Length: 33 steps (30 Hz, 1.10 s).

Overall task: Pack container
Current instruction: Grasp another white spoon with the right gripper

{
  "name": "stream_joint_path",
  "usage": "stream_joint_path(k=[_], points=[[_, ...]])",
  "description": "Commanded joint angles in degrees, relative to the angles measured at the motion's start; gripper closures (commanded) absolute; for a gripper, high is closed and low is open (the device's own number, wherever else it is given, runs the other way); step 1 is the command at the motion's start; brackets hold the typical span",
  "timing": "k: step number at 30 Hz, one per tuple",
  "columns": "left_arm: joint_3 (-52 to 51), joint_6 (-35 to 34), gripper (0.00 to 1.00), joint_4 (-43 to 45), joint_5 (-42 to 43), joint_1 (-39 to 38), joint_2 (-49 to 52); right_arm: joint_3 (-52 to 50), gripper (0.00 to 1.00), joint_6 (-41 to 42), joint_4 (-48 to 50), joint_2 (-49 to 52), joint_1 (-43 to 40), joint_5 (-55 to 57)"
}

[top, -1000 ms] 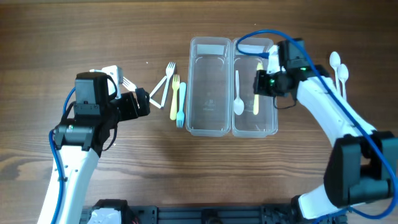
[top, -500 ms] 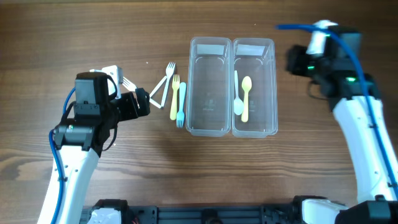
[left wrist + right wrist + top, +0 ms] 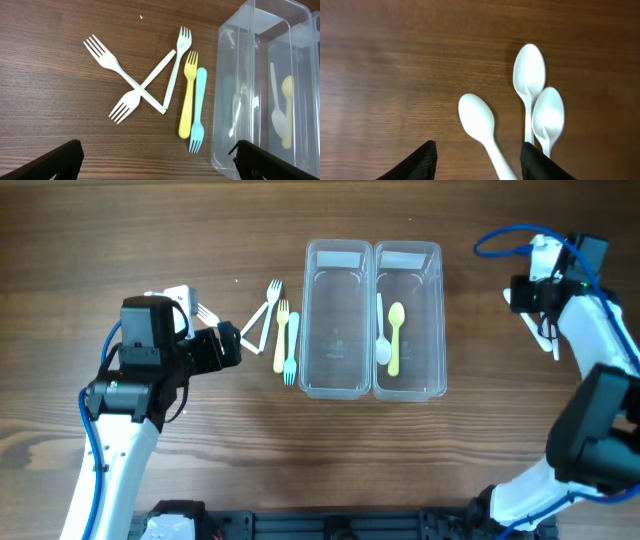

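Two clear containers stand side by side mid-table. The left container (image 3: 337, 320) is empty. The right container (image 3: 408, 320) holds a white spoon (image 3: 383, 340) and a yellow spoon (image 3: 395, 335). Several forks lie left of them: white forks (image 3: 135, 82), a yellow fork (image 3: 187, 95) and a blue fork (image 3: 199, 110). Three white spoons (image 3: 530, 80) lie at the far right. My right gripper (image 3: 480, 167) is open above them, nothing between its fingers. My left gripper (image 3: 157, 160) is open and empty, just short of the forks.
The containers' left wall (image 3: 235, 100) stands close right of the blue fork. Bare wooden table (image 3: 200, 470) lies in front of both arms. My right arm (image 3: 545, 290) hangs over the right table edge area.
My right gripper left the yellow spoon in the right container, then moved right to above the white spoons. The left arm has not moved.
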Motion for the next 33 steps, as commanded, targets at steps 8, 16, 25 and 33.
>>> stream_joint_path(k=[8,16,25,33], points=[[1.03,0.92,0.0,-0.13,0.48,0.48,0.11,0.37,0.46,-3.82,1.38,6.03,-0.83,-0.87],[1.03,0.92,0.0,-0.81,0.48,0.48,0.11,0.37,0.46,-0.81,-0.11,10.25,-2.23,-0.42],[1.03,0.92,0.0,-0.81,0.48,0.48,0.11,0.37,0.57,6.4,-6.16,10.47,-3.3,-2.84],[1.03,0.92,0.0,-0.81,0.48,0.48,0.11,0.37,0.72,25.62,-17.75,10.47,-3.3,-2.84]])
